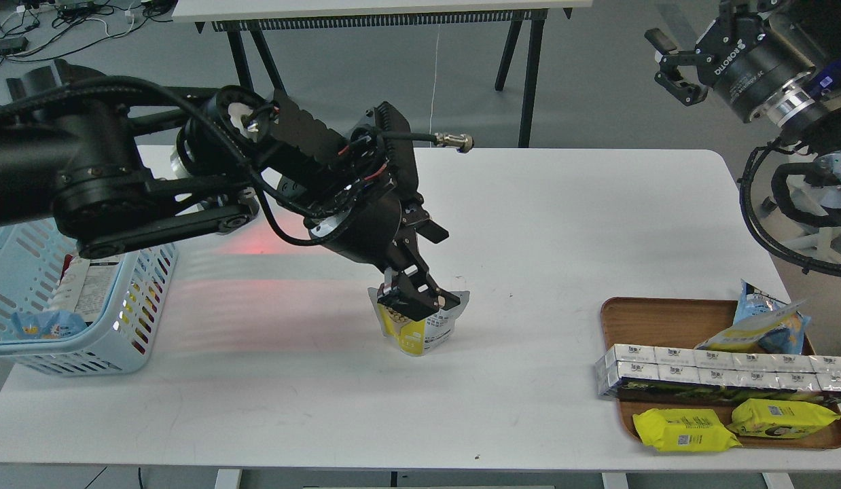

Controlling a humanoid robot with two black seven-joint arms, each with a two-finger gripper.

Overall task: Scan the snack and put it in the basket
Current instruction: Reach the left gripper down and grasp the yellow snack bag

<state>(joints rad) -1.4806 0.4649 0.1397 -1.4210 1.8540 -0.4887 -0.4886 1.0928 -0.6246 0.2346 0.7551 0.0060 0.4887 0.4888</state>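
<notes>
The snack (420,331), a yellow and white stand-up pouch, stands on the white table (529,224) near the middle front. My left gripper (420,297) reaches down from the left and its fingers are closed on the pouch's top edge, hiding the upper part. The light blue basket (138,319) with slotted sides sits at the table's left edge, with several packs inside, partly hidden by my left arm. My right gripper (672,64) is raised at the upper right, off the table, open and empty.
A brown wooden tray (617,319) at the front right holds a blue and yellow bag (760,322), a row of white cartons (719,373) and two flat yellow packs (685,429). A red glow (247,244) lies on the table beside the basket. A second table stands behind.
</notes>
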